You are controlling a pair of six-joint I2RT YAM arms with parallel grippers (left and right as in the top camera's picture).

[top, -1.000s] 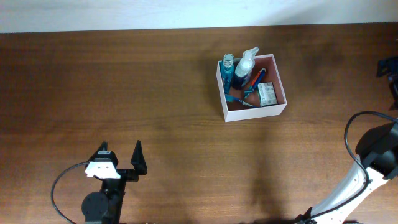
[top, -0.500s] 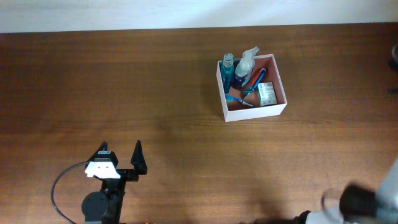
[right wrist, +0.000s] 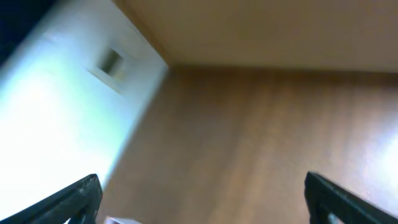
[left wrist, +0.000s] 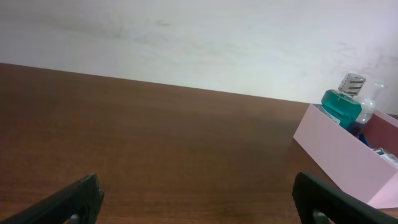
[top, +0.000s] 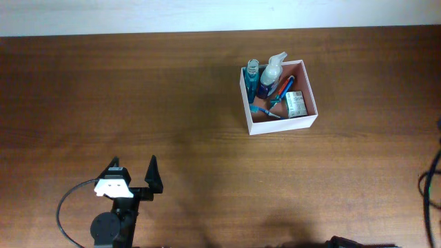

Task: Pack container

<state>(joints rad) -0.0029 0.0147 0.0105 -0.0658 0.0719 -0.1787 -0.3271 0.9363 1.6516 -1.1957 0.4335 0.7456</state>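
Observation:
The container point(top: 284, 125), a square shallow box with white walls and a reddish-brown inside, stands on the table right of centre at the back. It holds a teal bottle point(top: 253, 78), a clear spray bottle point(top: 273, 68), toothbrushes point(top: 279, 90) and a green-and-white packet point(top: 297, 103). My left gripper point(top: 132, 176) is open and empty near the front left, far from the container. In the left wrist view the open left gripper point(left wrist: 199, 205) faces the container's wall point(left wrist: 339, 155) at the right. My right gripper point(right wrist: 202, 199) is open and empty in its blurred wrist view, and out of the overhead view.
The brown wooden table point(top: 172, 103) runs to a pale wall at the back. A black cable point(top: 431, 200) of the right arm loops at the right edge. The right wrist view shows only blurred wood and a pale wall.
The right arm has swung out of the overhead view past the right edge, leaving only its cable and a black part of the arm at the bottom edge. The left arm and the container have not moved.

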